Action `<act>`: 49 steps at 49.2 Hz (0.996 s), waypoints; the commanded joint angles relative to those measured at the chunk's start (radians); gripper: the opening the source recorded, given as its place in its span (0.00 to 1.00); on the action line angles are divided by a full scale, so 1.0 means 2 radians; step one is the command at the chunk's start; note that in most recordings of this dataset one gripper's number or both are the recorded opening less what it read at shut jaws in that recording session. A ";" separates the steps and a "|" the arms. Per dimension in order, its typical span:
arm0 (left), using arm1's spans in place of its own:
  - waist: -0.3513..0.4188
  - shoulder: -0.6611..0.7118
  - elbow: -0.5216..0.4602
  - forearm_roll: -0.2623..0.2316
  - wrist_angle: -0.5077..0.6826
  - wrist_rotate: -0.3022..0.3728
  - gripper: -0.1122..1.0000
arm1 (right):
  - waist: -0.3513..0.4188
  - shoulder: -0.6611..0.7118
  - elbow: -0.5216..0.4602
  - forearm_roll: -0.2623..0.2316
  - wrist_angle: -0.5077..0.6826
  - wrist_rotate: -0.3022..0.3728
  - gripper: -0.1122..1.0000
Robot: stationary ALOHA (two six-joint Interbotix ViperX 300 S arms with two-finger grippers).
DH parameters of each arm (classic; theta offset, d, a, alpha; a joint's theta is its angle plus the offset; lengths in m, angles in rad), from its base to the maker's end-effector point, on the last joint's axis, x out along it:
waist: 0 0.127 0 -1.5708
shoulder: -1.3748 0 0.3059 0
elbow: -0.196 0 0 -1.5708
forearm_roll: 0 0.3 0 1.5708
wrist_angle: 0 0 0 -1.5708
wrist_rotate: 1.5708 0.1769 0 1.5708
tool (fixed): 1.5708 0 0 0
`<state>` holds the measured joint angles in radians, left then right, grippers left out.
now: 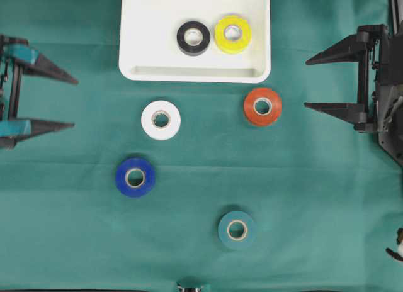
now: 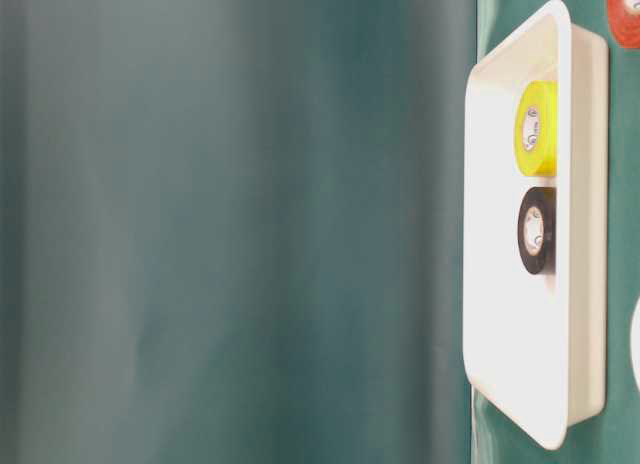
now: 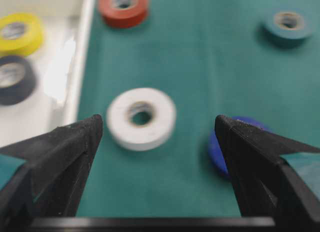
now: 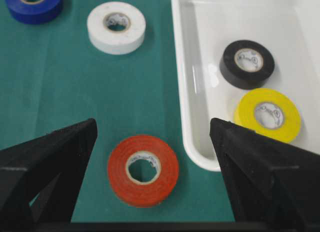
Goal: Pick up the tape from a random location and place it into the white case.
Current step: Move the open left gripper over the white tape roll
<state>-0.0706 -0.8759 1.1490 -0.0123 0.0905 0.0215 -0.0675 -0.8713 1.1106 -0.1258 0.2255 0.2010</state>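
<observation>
The white case (image 1: 145, 28) lies at the top centre of the green cloth, holding a black tape roll (image 1: 193, 38) and a yellow tape roll (image 1: 232, 34). On the cloth lie a white roll (image 1: 160, 119), a red roll (image 1: 262, 106), a blue roll (image 1: 135, 177) and a teal roll (image 1: 237, 230). My left gripper (image 1: 72, 103) stands open at the left edge, empty, pointing toward the white roll (image 3: 141, 117). My right gripper (image 1: 306, 84) is open at the right edge, with the red roll (image 4: 143, 170) ahead of it on the cloth and nothing in its jaws.
The case (image 4: 192, 142) rim runs just beside the red roll. A green curtain (image 2: 230, 224) fills most of the table-level view, with the case (image 2: 490, 314) seen on edge.
</observation>
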 commanded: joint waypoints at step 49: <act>-0.041 0.107 -0.057 -0.001 -0.085 -0.017 0.97 | 0.001 0.002 -0.009 0.002 -0.005 0.000 0.91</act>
<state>-0.1503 -0.7148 1.0937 -0.0123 -0.0675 -0.0123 -0.0660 -0.8713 1.1106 -0.1258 0.2255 0.2010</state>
